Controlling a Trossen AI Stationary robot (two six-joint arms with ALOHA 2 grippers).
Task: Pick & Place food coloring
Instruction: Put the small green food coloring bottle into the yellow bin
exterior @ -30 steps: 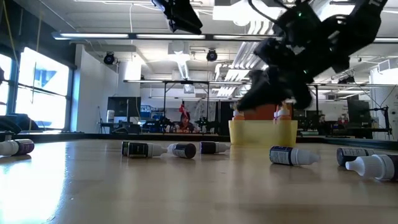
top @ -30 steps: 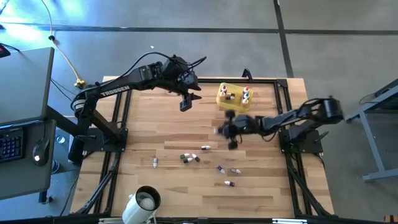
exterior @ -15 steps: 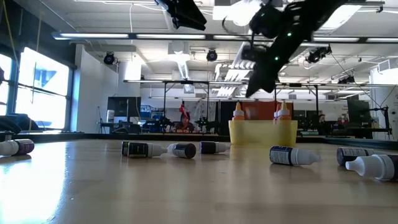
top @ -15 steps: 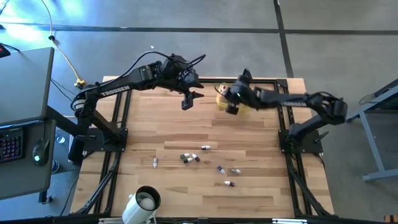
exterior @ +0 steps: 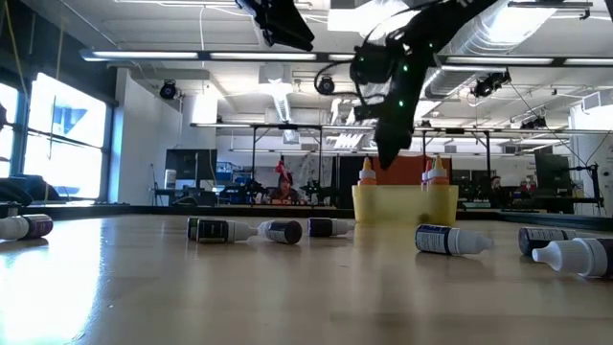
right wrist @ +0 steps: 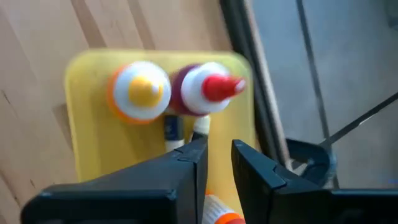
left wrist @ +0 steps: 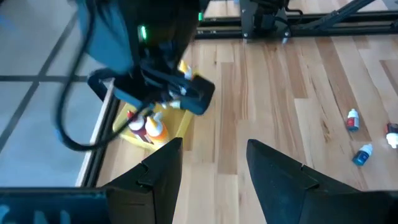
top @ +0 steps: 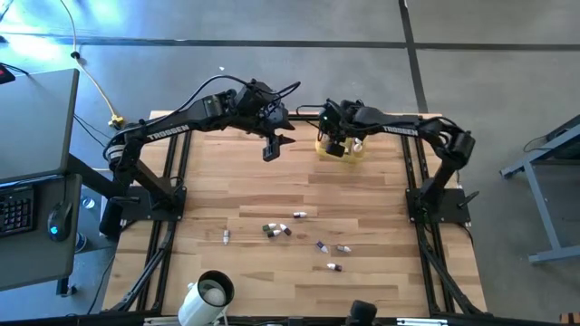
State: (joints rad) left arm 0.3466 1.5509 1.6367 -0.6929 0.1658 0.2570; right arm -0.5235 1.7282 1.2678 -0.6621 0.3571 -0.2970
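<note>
Food coloring bottles lie scattered lower centre of the high view on the tabletop; they look light, hard and apt to roll, so grip across the body, not the tapered cap. The yellow tray, upper centre, already holds upright bottles w/ orange and red caps. Right gripper hangs over the tray, jaws narrowly parted, empty. Left gripper hovers beside it, jaws partly open, empty.
</note>
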